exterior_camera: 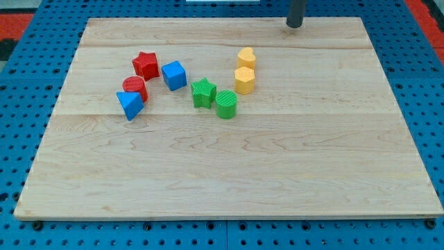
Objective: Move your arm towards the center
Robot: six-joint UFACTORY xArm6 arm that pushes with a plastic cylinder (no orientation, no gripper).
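Observation:
My tip [295, 25] is at the view's top, right of centre, over the far edge of the wooden board [229, 180]. It touches no block. The nearest blocks are two yellow ones, a yellow block [246, 57] and a yellow hexagon [244, 80], down and to the left of the tip. A green star [203, 92] and a green cylinder [226, 105] sit touching near the middle. A blue cube [174, 75], a red star [146, 64], a red cylinder [134, 88] and a blue triangle [130, 105] lie to the left.
The board lies on a blue perforated table [430, 90]. A red area shows at the view's top corners [21, 21].

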